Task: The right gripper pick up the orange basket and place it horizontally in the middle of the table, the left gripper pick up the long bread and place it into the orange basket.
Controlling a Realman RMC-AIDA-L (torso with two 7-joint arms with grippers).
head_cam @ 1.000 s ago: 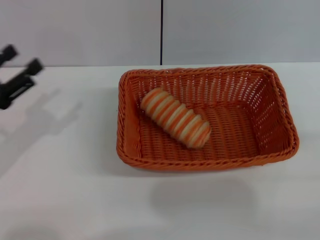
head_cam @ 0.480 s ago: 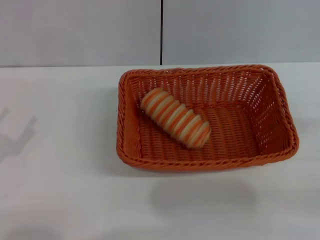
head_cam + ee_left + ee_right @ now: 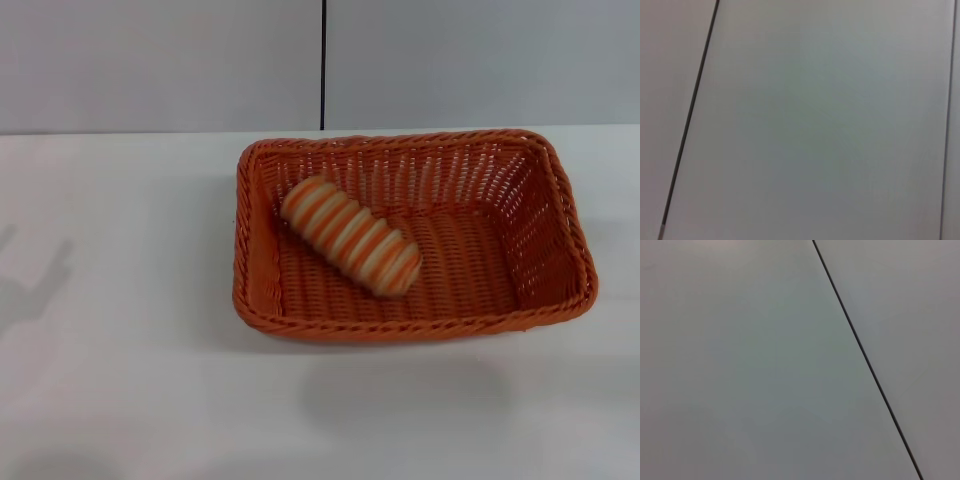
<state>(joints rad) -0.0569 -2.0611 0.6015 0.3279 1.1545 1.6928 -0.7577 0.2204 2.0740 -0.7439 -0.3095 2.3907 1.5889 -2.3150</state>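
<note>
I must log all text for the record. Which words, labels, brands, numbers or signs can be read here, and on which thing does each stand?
None: no text, label, number or sign shows in any view.
Orange woven wicker basket: no label.
Striped orange and cream toy loaf lying in it: no label.
White tabletop: bare.
Grey wall panels: unmarked.

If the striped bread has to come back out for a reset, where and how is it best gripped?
Probably from straight above, fingers closing across the middle of the oblong orange-and-cream ridged toy loaf. It lies flat and diagonal on the floor of the rectangular orange wicker basket, near its left wall, so the sloped sides block a sideways approach. The wrist should turn so the fingers span its narrow width. Neither gripper is in view.
</note>
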